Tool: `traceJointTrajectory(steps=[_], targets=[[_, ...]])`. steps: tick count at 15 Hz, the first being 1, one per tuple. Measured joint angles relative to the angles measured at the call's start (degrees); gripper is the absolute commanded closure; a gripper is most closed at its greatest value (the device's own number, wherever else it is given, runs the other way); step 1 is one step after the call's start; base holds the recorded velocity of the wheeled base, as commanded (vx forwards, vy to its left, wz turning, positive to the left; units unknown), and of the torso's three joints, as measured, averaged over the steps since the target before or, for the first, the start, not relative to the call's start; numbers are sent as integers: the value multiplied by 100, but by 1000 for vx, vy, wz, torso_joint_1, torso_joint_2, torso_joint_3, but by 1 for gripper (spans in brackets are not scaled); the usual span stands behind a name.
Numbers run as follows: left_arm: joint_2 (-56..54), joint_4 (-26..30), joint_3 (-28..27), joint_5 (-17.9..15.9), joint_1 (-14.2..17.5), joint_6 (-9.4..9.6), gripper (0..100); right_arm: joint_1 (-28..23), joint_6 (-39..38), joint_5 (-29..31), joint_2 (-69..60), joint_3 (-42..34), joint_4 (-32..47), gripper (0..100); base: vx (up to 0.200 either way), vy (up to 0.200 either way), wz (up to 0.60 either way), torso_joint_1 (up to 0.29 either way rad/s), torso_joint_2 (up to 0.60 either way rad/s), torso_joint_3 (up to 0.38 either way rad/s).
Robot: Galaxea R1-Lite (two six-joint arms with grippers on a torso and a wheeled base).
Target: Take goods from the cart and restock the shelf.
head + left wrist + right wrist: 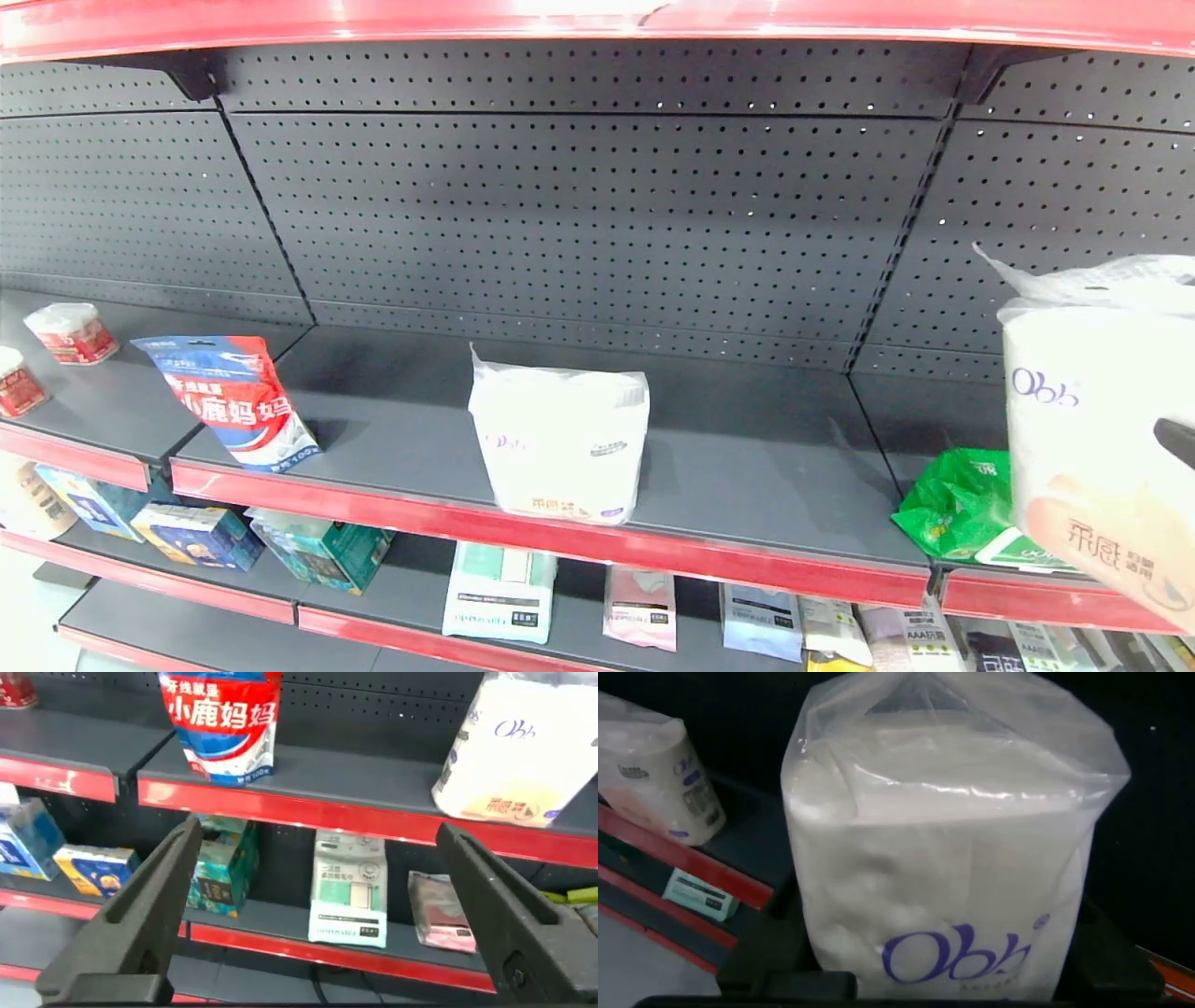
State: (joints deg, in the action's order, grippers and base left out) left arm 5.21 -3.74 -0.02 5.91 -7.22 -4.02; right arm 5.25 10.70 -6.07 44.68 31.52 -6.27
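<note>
Currently the right gripper [943,975] clamps a white plastic-wrapped tissue pack [1088,420] between its dark fingers at the right edge of the head view, overlapping a green packet [952,504]. A second white tissue pack [560,443] stands upright at centre frame on the dark grey shelf board with a red lip [747,448]. The left gripper [318,831] gapes wide, holding nothing.

We see a matt, dark metal shelf [747,448] with a perforated back panel [579,215] and a glossy red edge strip [766,565]. The pack [952,905] wears thin, clear, shiny plastic film, wrinkled on top. The pouch [238,401] is glossy plastic; the green bag [948,504] crinkled and shiny.
</note>
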Motion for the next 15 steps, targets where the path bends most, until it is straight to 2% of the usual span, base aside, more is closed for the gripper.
traceJointTrajectory(steps=[2, 4, 6, 8, 9, 10, 12, 13, 15], targets=[[2, 0, 2, -230, 0, 4, 0, 227, -12, -6, 311, 141, 6, 100, 0, 0, 0, 0, 0, 0], [2, 0, 2, -323, 0, 107, 0, 356, -44, -162, 581, 183, 6, 100, 0, 0, 0, 0, 0, 0], [5, 5, 2, -513, 0, 156, 0, 467, -129, -677, 794, 190, 6, 100, 0, 0, 0, 0, 0, 0], [5, 7, 2, -957, 0, 146, 0, 555, -222, -813, 946, 194, 0, 100, 0, 0, 0, 0, 0, 0], [5, 11, 2, -1042, 0, 113, 0, 583, -312, -820, 1034, 223, -43, 100, 0, 0, 0, 0, 0, 0], [16, 11, 2, -1026, 57, 90, 0, 610, -441, -822, 1161, 262, -191, 100, 0, 0, 0, 0, 0, 0], [-13, 11, 2, -1007, 485, 23, 0, 624, -564, -824, 1474, 301, -670, 100, 0, 0, 0, 0, 0, 0], [-72, 7, 2, -930, 691, -84, 0, 629, -584, -820, 1615, 301, -809, 100, 0, 0, 0, 0, 0, 0], [-196, 2, 2, -573, 809, -191, 0, 634, -592, -816, 1810, 284, -853, 100, 0, 0, 0, 0, 0, 0]])
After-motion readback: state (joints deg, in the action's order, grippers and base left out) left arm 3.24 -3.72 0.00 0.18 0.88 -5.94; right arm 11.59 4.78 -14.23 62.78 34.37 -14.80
